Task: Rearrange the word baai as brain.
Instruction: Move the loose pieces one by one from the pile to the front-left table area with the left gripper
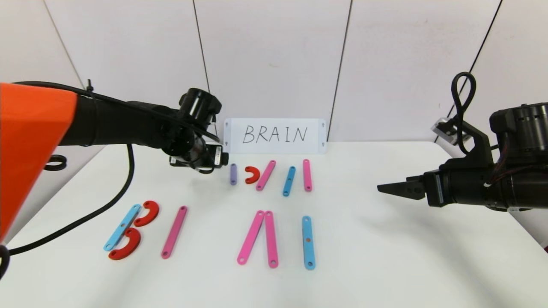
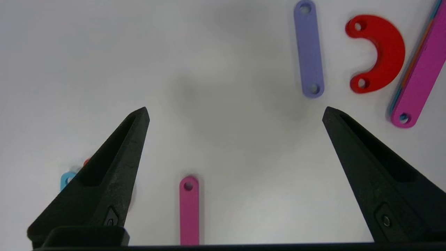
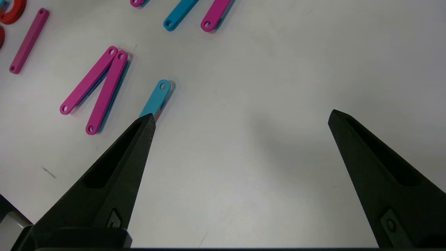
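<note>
The front row of letters holds a B made of a blue bar (image 1: 122, 227) and two red half-rings (image 1: 147, 213), a single pink bar (image 1: 174, 232), two pink bars (image 1: 251, 236) joined in a peak, and a blue bar (image 1: 308, 242). Behind them lie a purple bar (image 1: 233, 174), a red half-ring (image 1: 252, 174), a pink bar (image 1: 266, 175), a blue bar (image 1: 289, 181) and another pink bar (image 1: 307, 175). My left gripper (image 2: 236, 109) hovers open and empty just left of the purple bar (image 2: 308, 48). My right gripper (image 1: 385, 188) is open and empty above the table's right side.
A white card (image 1: 275, 135) with BRAIN handwritten on it stands against the back wall. A black cable (image 1: 124, 179) hangs from the left arm down onto the table's left side. The table edge (image 1: 526, 222) runs under the right arm.
</note>
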`<state>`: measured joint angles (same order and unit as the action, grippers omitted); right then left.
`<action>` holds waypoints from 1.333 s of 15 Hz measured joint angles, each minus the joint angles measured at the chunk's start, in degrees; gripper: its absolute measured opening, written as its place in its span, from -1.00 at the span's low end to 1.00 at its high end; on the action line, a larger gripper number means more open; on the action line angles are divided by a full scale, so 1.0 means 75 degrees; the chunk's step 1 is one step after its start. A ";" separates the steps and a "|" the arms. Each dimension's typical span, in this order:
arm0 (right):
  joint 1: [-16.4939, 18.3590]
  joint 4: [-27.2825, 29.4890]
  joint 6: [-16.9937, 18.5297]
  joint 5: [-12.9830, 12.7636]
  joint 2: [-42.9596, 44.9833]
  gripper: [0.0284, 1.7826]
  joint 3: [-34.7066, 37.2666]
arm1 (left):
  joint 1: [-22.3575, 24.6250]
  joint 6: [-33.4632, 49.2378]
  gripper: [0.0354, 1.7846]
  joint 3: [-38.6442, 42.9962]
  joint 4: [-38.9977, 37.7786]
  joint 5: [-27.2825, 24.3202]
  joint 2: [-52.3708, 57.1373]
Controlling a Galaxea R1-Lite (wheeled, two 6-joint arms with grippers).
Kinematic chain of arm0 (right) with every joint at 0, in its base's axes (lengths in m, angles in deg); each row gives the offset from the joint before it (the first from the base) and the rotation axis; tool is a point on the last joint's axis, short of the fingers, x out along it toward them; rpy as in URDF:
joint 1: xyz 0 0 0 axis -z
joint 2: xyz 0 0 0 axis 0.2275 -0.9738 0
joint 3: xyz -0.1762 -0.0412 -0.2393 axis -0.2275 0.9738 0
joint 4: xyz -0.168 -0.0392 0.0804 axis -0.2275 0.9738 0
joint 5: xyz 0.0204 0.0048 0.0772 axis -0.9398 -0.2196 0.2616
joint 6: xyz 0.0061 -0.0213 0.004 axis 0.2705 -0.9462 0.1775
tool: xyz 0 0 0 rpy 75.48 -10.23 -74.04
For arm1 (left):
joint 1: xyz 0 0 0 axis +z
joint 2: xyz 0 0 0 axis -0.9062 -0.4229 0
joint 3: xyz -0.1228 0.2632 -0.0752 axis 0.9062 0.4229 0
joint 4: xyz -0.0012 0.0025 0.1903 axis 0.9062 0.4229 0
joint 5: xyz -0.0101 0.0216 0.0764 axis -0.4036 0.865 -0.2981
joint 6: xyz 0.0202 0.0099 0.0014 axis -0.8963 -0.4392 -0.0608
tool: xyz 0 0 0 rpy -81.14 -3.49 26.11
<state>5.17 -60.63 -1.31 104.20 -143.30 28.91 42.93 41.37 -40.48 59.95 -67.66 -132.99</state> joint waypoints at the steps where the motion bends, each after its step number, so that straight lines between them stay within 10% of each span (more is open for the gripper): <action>1: 0.0000 0.0000 0.0000 0.0000 0.0000 0.95 0.0000 | -0.0070 -0.0008 0.95 -0.0278 -0.0143 0.0018 -0.0257; 20: 0.0094 -0.0327 -0.0010 0.0023 0.0111 0.95 0.0171 | -0.1172 0.0070 0.95 -0.2248 -0.1143 0.0936 -0.2672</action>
<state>5.87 -63.08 -1.39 104.37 -142.47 30.19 34.14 41.89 -57.34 51.38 -60.64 -153.03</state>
